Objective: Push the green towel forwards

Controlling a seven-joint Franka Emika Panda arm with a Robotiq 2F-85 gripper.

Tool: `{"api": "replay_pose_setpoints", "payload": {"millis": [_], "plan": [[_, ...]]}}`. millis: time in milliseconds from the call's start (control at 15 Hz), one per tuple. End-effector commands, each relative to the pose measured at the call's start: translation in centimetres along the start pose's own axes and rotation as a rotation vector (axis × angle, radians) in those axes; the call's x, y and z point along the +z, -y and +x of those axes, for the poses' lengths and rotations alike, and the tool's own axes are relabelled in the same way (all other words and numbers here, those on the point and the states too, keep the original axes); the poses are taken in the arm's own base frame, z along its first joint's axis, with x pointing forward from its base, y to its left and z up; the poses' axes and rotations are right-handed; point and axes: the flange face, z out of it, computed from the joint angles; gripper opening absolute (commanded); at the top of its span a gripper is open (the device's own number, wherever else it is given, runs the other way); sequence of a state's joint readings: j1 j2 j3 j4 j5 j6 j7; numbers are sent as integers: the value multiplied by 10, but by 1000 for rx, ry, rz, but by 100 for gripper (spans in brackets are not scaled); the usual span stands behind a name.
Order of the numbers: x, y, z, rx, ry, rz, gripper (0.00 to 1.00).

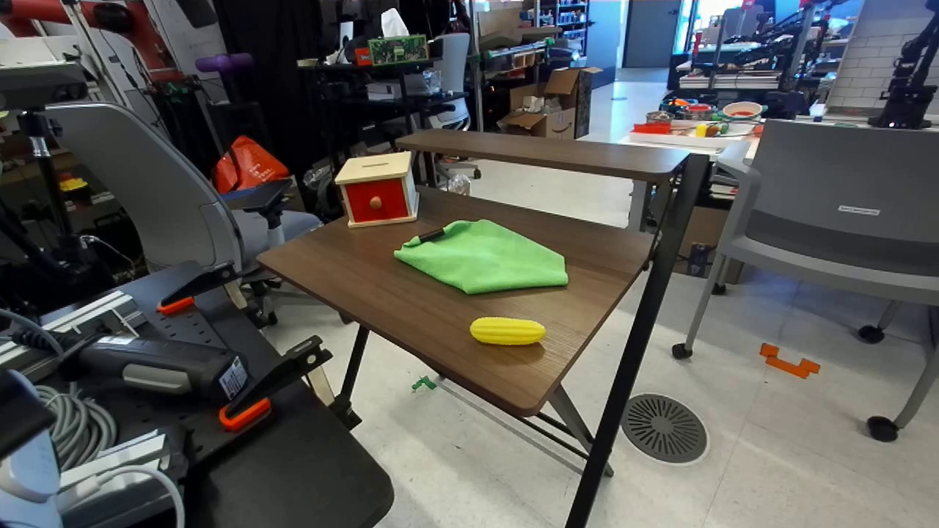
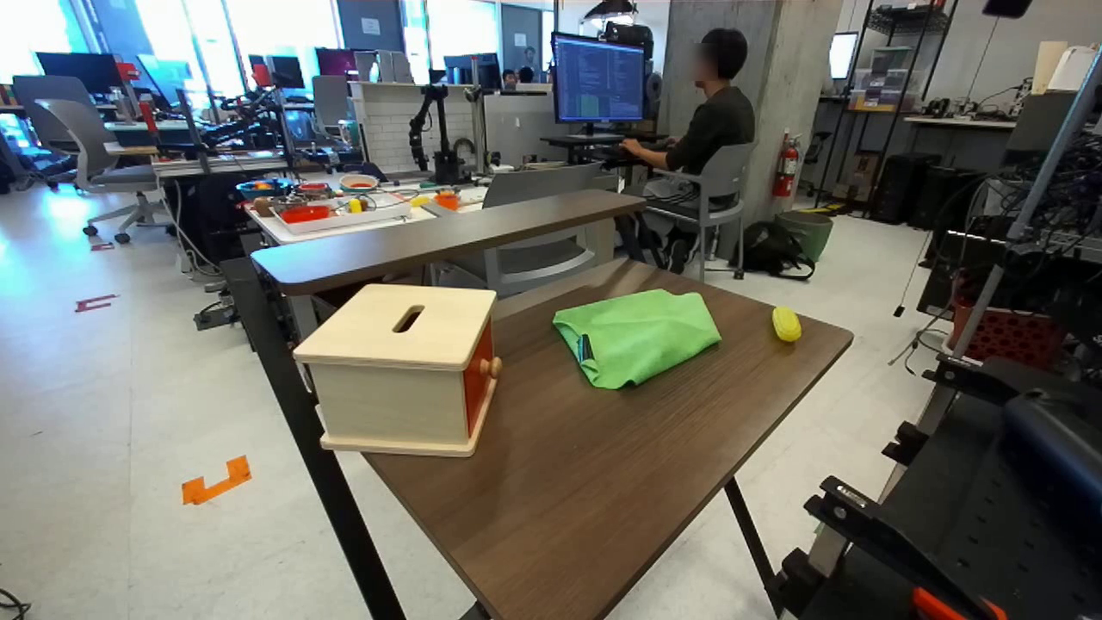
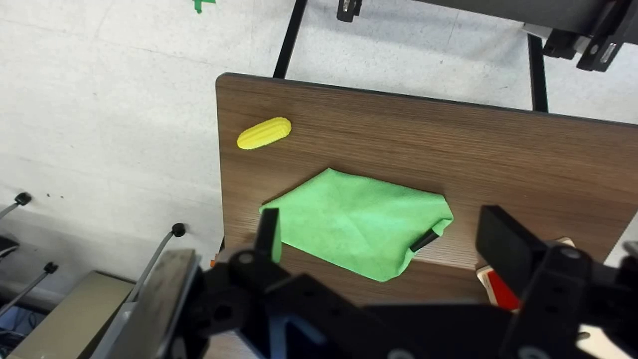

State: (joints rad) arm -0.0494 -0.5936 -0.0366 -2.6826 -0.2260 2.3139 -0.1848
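Observation:
The green towel [image 1: 484,258] lies slightly rumpled on the brown table [image 1: 330,264]. It shows in both exterior views [image 2: 641,336] and in the wrist view [image 3: 354,224]. A small black tag sits at one folded edge of it. My gripper [image 3: 380,212] shows only in the wrist view. Its two black fingers are wide apart with nothing held between them. The gripper is above the table, with the towel seen below between the fingers. The left finger covers a little of one towel corner in that view. The gripper is out of sight in both exterior views.
A yellow corn-like object [image 1: 508,331] lies near the table's corner. A wooden box with a red drawer [image 1: 378,194] stands at the opposite end. A raised shelf [image 2: 456,237] runs along one long table side. A black cart [image 1: 293,455] stands beside the opposite side.

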Motion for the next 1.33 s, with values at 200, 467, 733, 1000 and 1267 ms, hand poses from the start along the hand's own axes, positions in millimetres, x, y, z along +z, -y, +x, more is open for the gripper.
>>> {"api": "replay_pose_setpoints", "payload": {"millis": [200, 467, 733, 1000, 1267], "plan": [[37, 3, 28, 151, -7, 9, 100], [98, 4, 60, 282, 19, 25, 100], [165, -2, 90, 379, 95, 41, 100], [232, -15, 134, 440, 164, 40, 100], [293, -28, 180, 487, 187, 35, 100]]}}
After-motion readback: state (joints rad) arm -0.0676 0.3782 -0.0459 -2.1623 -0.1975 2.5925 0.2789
